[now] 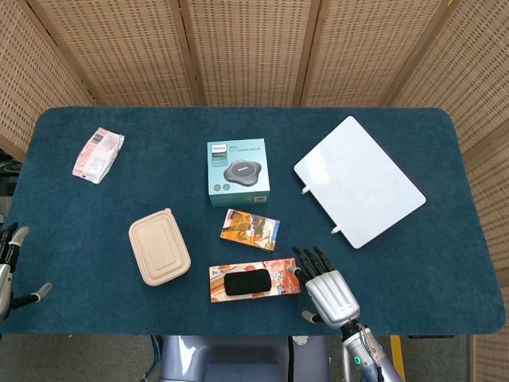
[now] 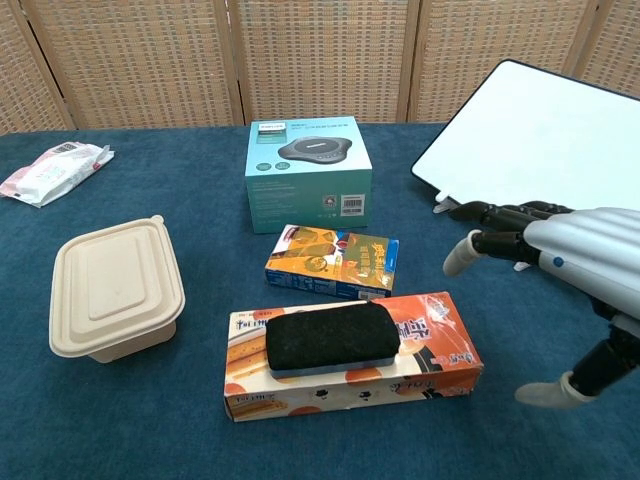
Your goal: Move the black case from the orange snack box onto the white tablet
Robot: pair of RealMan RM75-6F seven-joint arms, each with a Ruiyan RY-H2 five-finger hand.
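Head view alone shows left hand point(image 1: 9, 267) at table edge – fingers spread, empty; right hand point(image 2: 560, 262), in both views, also open and empty.

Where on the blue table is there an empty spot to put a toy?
Bare cloth lies between the pink packet and the teal box, and along the far edge of the table. The right corner past the white tablet is free too. It is crowded in the middle front: beige container, small snack box, orange snack box, black case and right hand.
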